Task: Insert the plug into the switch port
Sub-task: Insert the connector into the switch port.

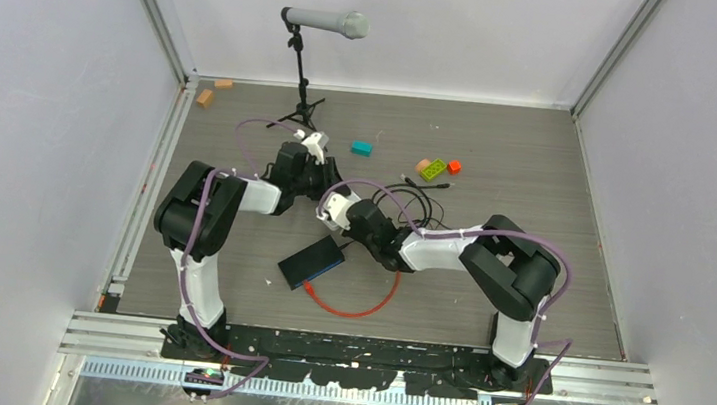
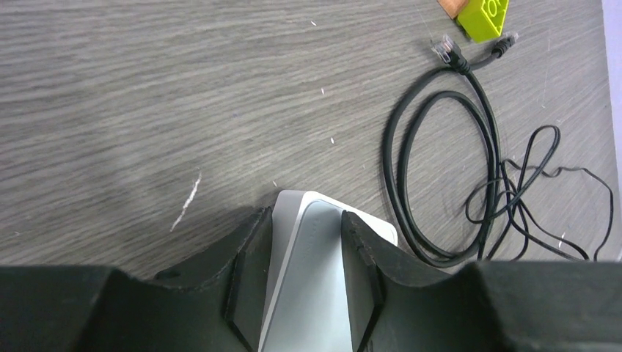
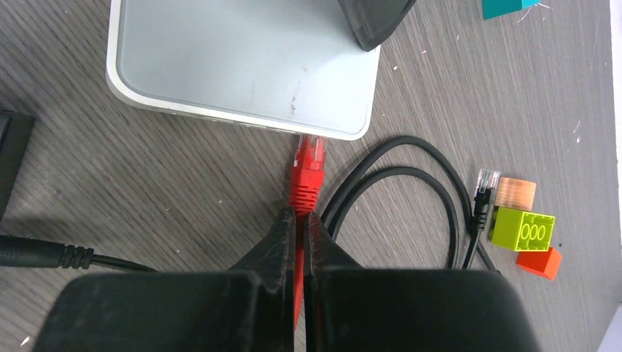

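Red cable [image 3: 302, 202] nipped by R hand [image 3: 301, 214], plug [image 3: 311, 150] just ahead at white box [image 3: 242, 59]; L hand [image 2: 304, 216] part-open.

A flat black switch box [image 1: 311, 262] and a loop of red cable [image 1: 358, 314] are being carried by the grey wood-grain table [image 1: 540, 161], and a white rounded box by the left gripper. A coiled black cable [image 3: 400, 139] is being borne beside the white box. Teal [image 1: 361, 148], tan [image 1: 423, 165], lime [image 1: 432, 169] and orange [image 1: 455, 166] blocks are being borne beyond it. A microphone stand [image 1: 300, 76] and two brown blocks [image 1: 205, 98] are being held up near the far left corner.
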`<state>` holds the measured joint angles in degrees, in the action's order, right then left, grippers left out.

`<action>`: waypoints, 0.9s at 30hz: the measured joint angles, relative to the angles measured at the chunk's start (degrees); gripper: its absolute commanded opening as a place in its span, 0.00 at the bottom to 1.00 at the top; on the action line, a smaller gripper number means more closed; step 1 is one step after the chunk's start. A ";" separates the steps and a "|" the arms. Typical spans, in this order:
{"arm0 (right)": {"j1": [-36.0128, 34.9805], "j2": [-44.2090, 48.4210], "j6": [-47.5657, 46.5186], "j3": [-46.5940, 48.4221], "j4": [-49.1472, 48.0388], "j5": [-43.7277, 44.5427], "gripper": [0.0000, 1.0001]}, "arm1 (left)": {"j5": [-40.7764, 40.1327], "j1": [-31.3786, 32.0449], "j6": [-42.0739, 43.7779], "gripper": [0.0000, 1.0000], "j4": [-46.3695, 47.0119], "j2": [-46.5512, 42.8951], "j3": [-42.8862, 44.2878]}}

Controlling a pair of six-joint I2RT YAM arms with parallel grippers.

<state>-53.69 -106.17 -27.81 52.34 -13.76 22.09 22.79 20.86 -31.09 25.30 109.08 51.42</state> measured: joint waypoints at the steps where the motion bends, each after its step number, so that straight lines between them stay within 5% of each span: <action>1: 0.00 -0.37 -0.26 0.68 0.37 0.26 0.00 | 0.00 0.00 0.07 0.40 0.17 0.11 0.09; 27: 1.57 -2.99 -4.87 7.19 7.45 -0.81 0.01 | 0.44 0.00 3.37 0.39 0.20 1.07 1.62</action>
<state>-52.12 -109.16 -32.69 59.53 -6.31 21.28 23.22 20.86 -27.73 25.50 110.15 53.04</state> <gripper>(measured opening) 0.048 0.396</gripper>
